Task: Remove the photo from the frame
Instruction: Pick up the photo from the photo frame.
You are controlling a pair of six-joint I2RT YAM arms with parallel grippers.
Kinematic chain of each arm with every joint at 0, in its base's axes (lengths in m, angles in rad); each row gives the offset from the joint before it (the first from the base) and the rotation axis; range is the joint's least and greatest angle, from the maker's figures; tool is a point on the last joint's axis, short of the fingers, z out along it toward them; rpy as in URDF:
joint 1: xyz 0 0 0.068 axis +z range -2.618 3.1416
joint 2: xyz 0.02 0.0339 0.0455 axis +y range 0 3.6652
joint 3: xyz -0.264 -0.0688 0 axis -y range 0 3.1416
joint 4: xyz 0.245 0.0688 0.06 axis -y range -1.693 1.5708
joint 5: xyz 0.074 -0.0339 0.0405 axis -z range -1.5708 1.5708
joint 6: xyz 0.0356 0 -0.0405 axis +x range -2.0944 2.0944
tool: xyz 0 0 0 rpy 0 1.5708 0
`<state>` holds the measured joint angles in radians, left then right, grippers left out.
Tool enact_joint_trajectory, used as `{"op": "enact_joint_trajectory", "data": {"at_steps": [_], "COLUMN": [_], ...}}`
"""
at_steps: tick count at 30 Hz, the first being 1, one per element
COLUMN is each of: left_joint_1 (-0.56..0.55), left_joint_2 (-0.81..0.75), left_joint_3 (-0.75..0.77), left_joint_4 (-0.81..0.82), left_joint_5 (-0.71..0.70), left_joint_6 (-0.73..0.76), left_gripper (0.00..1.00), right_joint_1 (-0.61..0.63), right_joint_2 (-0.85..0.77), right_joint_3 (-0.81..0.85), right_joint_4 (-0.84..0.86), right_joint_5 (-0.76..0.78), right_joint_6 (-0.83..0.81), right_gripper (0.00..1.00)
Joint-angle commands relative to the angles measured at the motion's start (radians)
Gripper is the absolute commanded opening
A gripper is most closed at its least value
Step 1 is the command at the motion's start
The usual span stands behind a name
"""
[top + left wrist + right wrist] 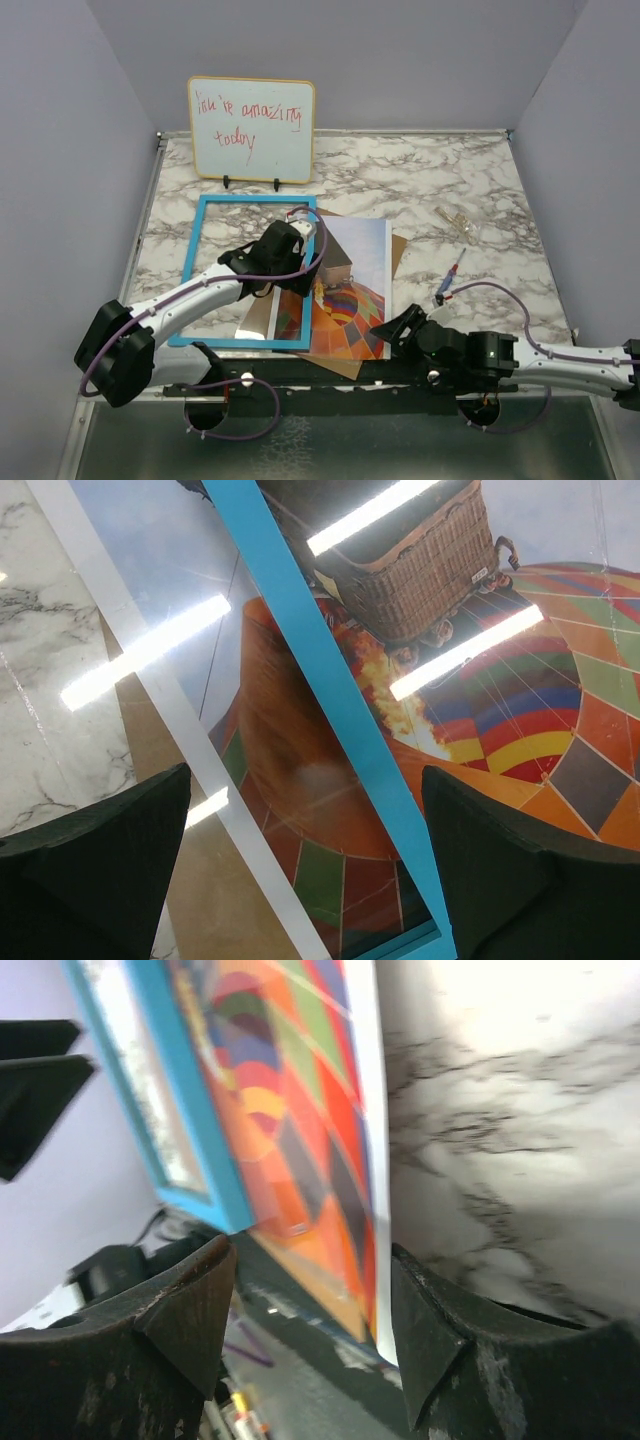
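The frame [199, 270], a narrow bright blue rim, lies flat at the table's left centre. The photo [355, 270], a striped hot-air balloon on pale sky, lies beside it, its left part under the frame's right rim [330, 700]. A brown backing board [399, 255] pokes out beneath the photo. My left gripper [300, 238] hovers open over that rim, which runs between its fingers [100, 865]. My right gripper [386, 332] is open at the photo's near right corner [378, 1330]. That corner sits between the fingers [175, 1310], and they do not pinch it.
A small whiteboard [252, 130] with red handwriting stands at the back. A pen [450, 280] and a small clear item [460, 222] lie on the marble right of the photo. A shiny clear pane [180, 720] overlaps the photo's left part. Purple walls close in on both sides.
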<state>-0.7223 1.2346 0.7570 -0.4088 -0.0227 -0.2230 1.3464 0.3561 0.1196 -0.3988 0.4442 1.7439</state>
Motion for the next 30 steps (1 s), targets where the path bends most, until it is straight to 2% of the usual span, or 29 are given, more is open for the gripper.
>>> {"op": "enact_joint_trajectory", "data": {"at_steps": [1, 4, 7, 10, 18, 25, 30], "left_joint_1": [-0.003, -0.003, -0.003, -0.003, -0.003, 0.0, 0.0], "left_joint_2": [0.008, 0.007, 0.01, 0.016, 0.021, 0.022, 0.028], "left_joint_3": [0.028, 0.026, 0.026, 0.029, 0.033, 0.033, 0.035], "left_joint_4": [-0.012, -0.013, -0.013, -0.015, -0.019, -0.021, -0.021], "left_joint_5": [0.009, 0.007, 0.004, 0.003, 0.003, 0.001, 0.012], "left_joint_6": [0.006, 0.005, 0.004, 0.004, 0.003, 0.004, 0.008], "left_gripper": [0.96, 0.96, 0.96, 0.96, 0.96, 0.97, 0.98], "right_joint_1": [-0.003, -0.002, -0.003, -0.002, -0.004, -0.004, -0.005], "right_joint_2": [0.142, 0.233, 0.273, 0.248, 0.131, 0.159, 0.149], "right_joint_3": [0.012, 0.019, 0.009, 0.012, -0.032, -0.071, -0.102], "right_joint_4": [-0.084, -0.056, 0.05, 0.108, 0.093, 0.14, 0.235], "right_joint_5": [0.024, 0.01, -0.018, -0.016, -0.007, -0.026, -0.01], "right_joint_6": [0.025, 0.055, 0.018, 0.003, -0.001, 0.029, 0.018], "right_gripper": [0.65, 0.62, 0.58, 0.52, 0.47, 0.44, 0.42]}}
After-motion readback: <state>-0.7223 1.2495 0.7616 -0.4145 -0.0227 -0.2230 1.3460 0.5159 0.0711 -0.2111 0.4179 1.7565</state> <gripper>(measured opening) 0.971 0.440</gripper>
